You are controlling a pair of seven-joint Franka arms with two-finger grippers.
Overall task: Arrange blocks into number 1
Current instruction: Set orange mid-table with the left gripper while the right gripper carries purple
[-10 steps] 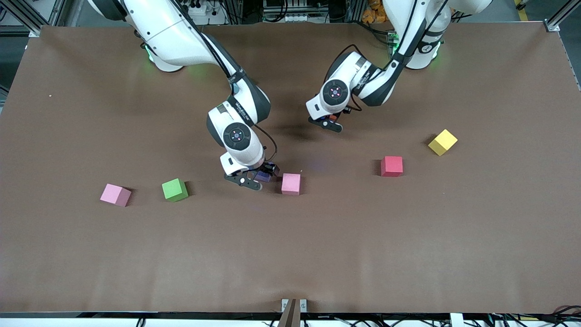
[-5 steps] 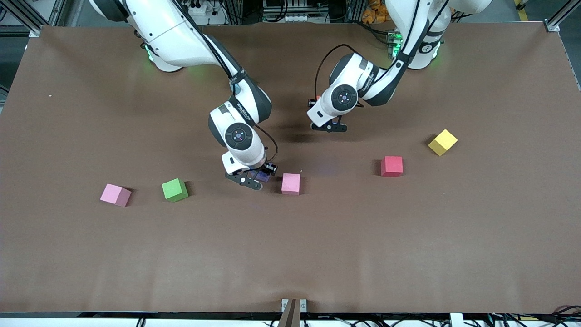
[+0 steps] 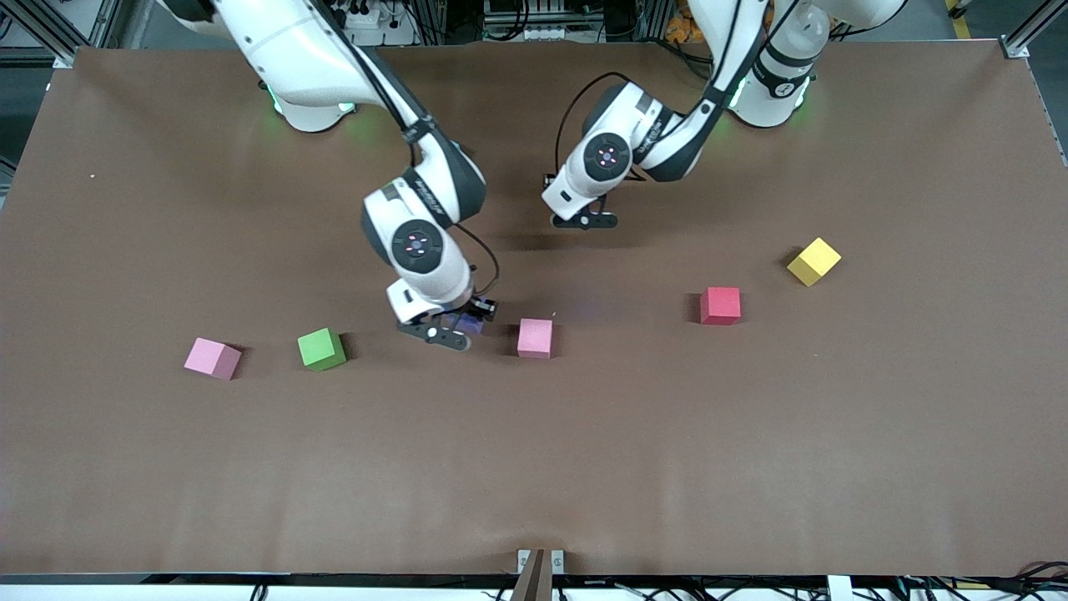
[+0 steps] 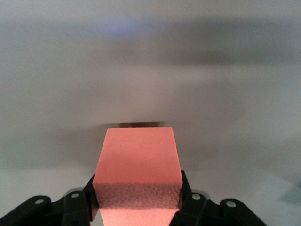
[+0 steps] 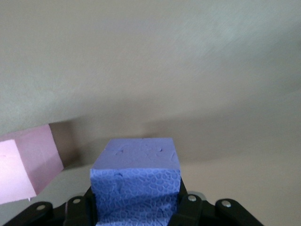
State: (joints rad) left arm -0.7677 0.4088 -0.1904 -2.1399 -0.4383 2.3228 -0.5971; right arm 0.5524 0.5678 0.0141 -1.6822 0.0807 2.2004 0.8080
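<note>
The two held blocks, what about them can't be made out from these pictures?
- Orange block: hidden in the front view under the left claw; its lower end is cut off by the left wrist view's edge.
- Purple block: front view shows only a sliver under the right claw.
- Neither wrist view shows whether the block is off the table.

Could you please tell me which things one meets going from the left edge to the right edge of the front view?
pink block → green block → right gripper shut on the purple block → second pink block → left gripper holding the orange block → red block → yellow block
</note>
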